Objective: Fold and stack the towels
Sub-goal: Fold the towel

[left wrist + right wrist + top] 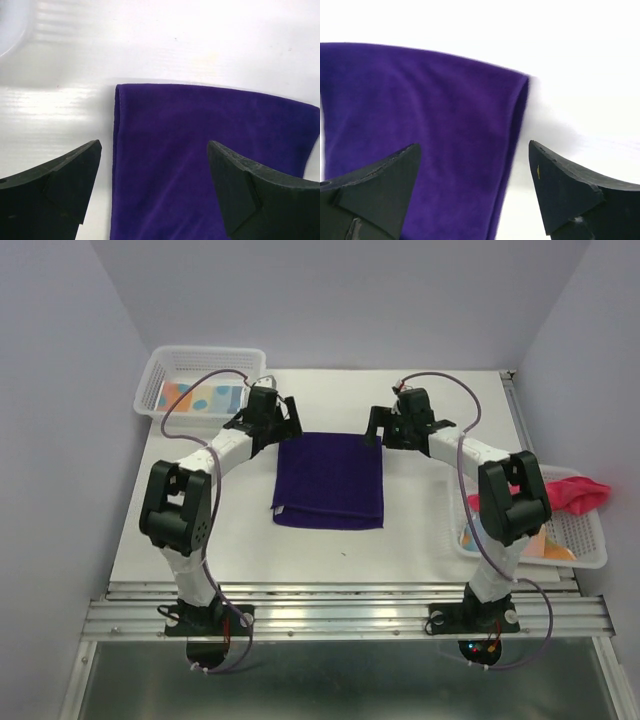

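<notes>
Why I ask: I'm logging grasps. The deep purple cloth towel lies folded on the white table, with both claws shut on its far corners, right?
Not quite. The deep purple cloth towel does lie folded on the white table, but the left claw and right claw are open at its far corners, as both wrist views show.

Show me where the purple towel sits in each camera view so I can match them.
Top external: purple towel at centre.
Left wrist: purple towel lower centre and right.
Right wrist: purple towel left and centre.
Shared landmark: the towel's far edge, visible in all three.
</notes>
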